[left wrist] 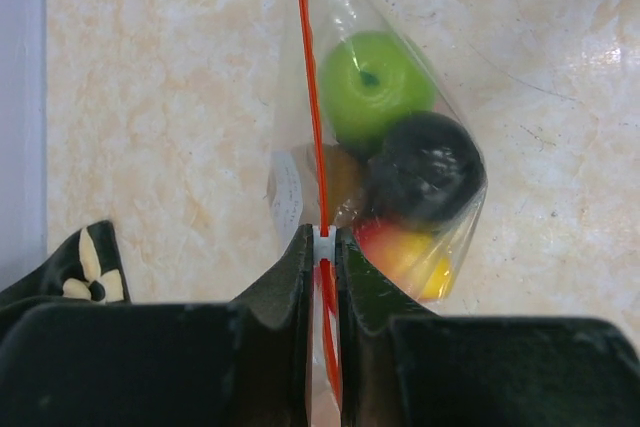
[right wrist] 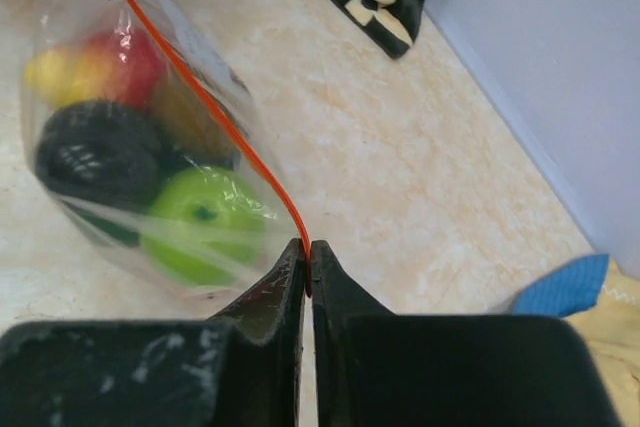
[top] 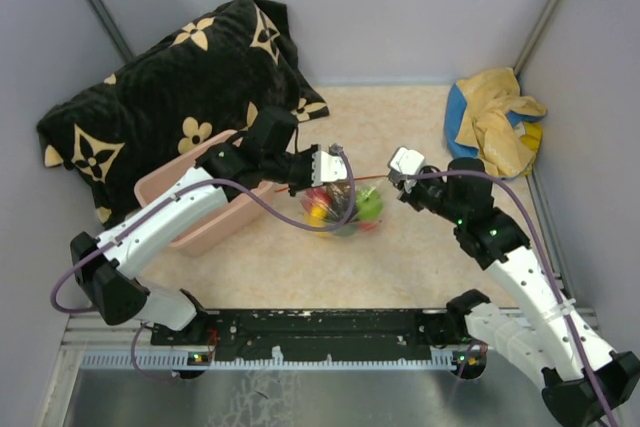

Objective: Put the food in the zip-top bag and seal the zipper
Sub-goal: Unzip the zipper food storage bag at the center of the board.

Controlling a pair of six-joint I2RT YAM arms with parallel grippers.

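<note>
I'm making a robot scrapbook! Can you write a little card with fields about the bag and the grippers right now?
bag: small clear plastic zip-top bag, strung between both grippers
inside: glossy green toy apple, dark round toy fruit, red-yellow toy fruit
zipper: thin orange-red strip, pulled straight
left gripper: shut on strip
right gripper: shut on strip

Colours before you: clear zip-top bag (left wrist: pixel 345 7), orange-red zipper (left wrist: pixel 312 97)
Inside it you see a glossy green fruit (left wrist: pixel 375 87), a near-black fruit (left wrist: pixel 425 167) and a red-and-yellow fruit (left wrist: pixel 405 252); around it, a black cushion (top: pixel 180 77) patterned with cream flowers, a pink tub (top: pixel 205 235), a yellow cloth (top: pixel 495 117) over something blue, and the beige marbled table (top: pixel 400 257)
</note>
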